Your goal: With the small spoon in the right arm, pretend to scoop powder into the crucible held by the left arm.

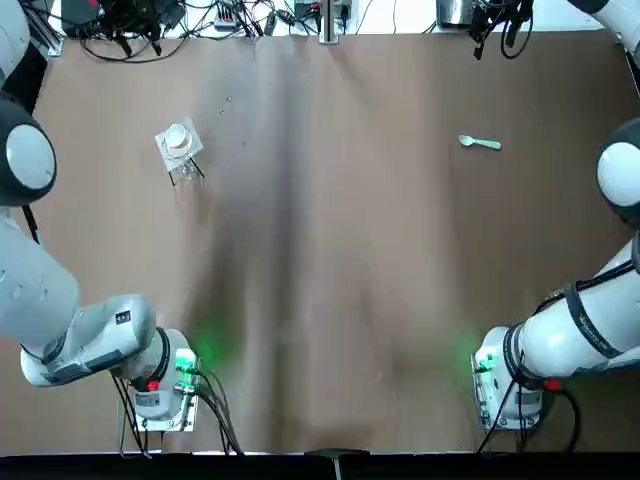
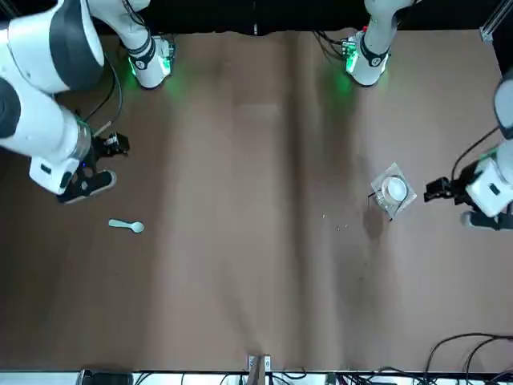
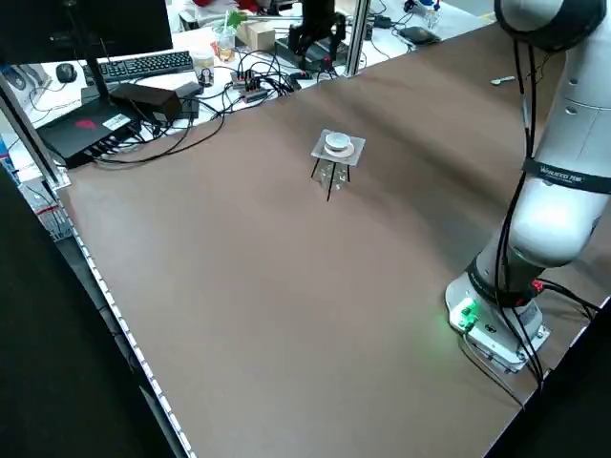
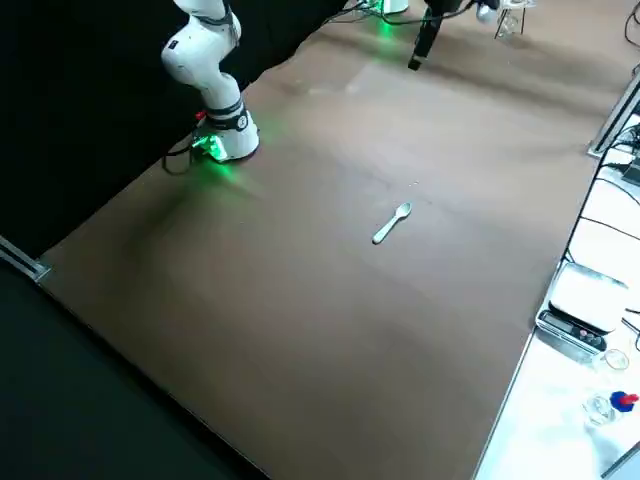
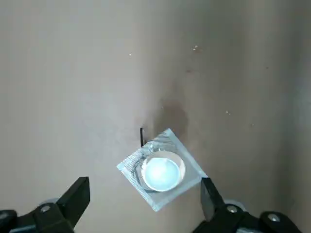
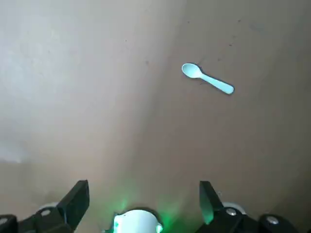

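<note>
A small white crucible (image 1: 178,138) sits on a square wire-mesh stand (image 1: 190,160) on the left half of the brown table; it also shows as the crucible (image 5: 162,173) in the left wrist view. My left gripper (image 5: 143,194) hangs open well above it, holding nothing. The small pale spoon (image 1: 480,143) lies flat on the right half of the table, seen too as the spoon (image 6: 208,78) in the right wrist view. My right gripper (image 6: 142,194) hovers high, open and empty, with the spoon some way ahead of its fingers.
The two arm bases (image 1: 165,385) (image 1: 505,380) glow green at the near edge. Cables and electronics (image 1: 150,15) line the far edge, with a keyboard (image 3: 143,65) beyond. A small scale (image 4: 580,305) sits beyond the table's far edge, toward the right.
</note>
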Controlling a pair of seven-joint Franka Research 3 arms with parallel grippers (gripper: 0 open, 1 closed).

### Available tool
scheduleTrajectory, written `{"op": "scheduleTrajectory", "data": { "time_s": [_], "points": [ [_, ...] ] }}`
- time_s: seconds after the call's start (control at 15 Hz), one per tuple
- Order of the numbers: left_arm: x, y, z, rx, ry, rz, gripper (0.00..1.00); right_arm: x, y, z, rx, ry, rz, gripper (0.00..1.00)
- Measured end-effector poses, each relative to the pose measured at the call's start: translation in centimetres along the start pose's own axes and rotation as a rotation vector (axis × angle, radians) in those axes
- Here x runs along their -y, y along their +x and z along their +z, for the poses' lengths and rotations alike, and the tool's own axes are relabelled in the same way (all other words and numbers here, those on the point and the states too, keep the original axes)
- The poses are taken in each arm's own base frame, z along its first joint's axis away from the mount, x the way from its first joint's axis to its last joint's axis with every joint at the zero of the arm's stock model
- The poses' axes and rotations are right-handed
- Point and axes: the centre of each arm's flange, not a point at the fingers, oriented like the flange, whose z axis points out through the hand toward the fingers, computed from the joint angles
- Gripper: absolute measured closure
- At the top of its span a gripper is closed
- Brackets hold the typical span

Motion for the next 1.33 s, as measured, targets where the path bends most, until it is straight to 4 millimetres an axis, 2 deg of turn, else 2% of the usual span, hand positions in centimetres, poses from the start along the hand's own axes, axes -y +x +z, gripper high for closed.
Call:
{"op": "scheduleTrajectory", "data": {
  "time_s": [0.13, 0.27, 0.47, 0.6, 0.67, 1.07, 1.13, 1.33],
  "points": [
    [-2.3, -0.7, -1.8, -0.012, 0.027, 0.03, 0.0, 0.3, -1.3, -1.2, -0.036, -0.007, 0.049, 0.0],
    [-2.8, -1.6, -3.3, -0.012, 0.035, 0.029, 0.0, 0.5, -2.8, -2.0, -0.098, -0.015, 0.067, 0.0],
    [-3.1, -2.5, -5.2, 0.005, 0.039, 0.02, 0.0, 1.1, -5.4, -1.4, -0.159, -0.028, 0.074, 0.0],
    [-4.1, -2.6, -5.9, 0.001, 0.042, -0.006, 0.0, 1.3, -6.6, -0.6, -0.157, -0.032, 0.074, 0.0],
    [-5.4, -2.9, -6.7, -0.011, 0.046, -0.035, 0.0, 1.3, -7.0, -0.8, -0.167, -0.034, 0.076, 0.0],
    [-10.0, -3.9, -7.4, 0.002, 0.062, -0.051, 0.0, 0.4, -8.7, -3.8, -0.168, -0.028, 0.099, 0.0],
    [-10.1, -4.0, -7.6, -0.001, 0.067, -0.053, 0.0, 0.2, -9.0, -4.0, -0.163, -0.026, 0.102, 0.0],
    [-8.8, -5.0, -9.6, -0.022, 0.038, -0.085, 0.0, 0.3, -9.3, -3.7, -0.13, -0.023, 0.104, 0.0]
  ]
}}
